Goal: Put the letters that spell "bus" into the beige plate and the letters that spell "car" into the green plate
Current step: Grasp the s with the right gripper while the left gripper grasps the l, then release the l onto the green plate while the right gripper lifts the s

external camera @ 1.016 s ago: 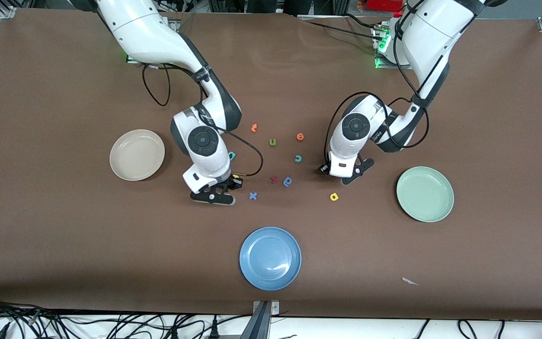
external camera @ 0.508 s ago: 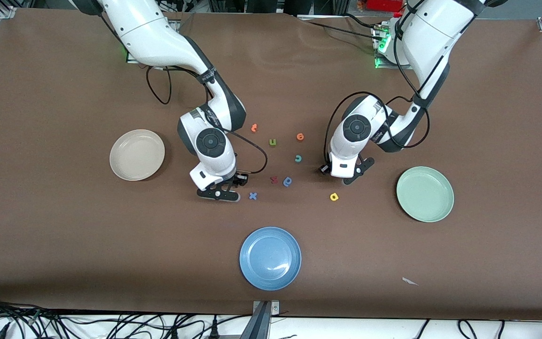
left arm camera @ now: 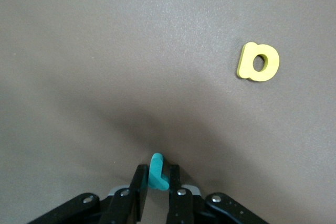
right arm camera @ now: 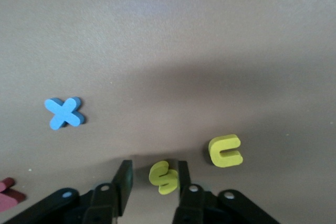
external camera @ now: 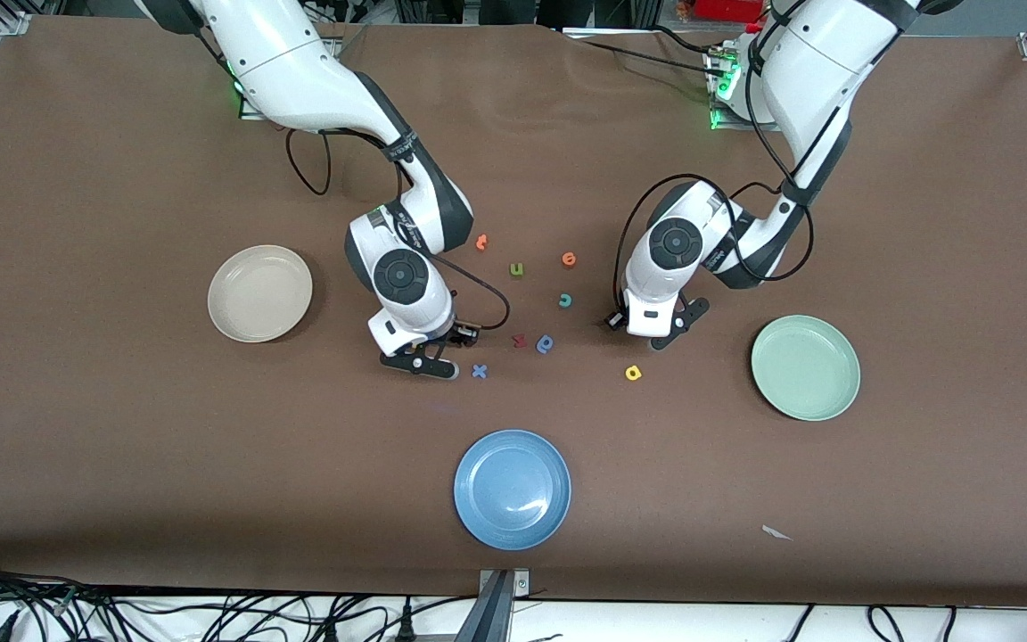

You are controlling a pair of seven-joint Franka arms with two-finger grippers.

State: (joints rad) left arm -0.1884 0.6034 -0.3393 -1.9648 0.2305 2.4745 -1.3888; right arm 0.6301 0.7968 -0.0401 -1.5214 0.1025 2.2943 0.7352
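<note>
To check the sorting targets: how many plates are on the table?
3. The beige plate lies toward the right arm's end, the green plate toward the left arm's end, the blue plate between them, nearest the front camera.

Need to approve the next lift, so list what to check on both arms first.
1. left gripper jaws shut on the teal "r": ok.
2. Teal "r" off the table: cannot tell.
3. right gripper jaws shut on the yellow "s": not ok, gap on one side.
4. yellow "u" apart from the right jaws: ok.
5. yellow "a" apart from the left jaws: ok.
</note>
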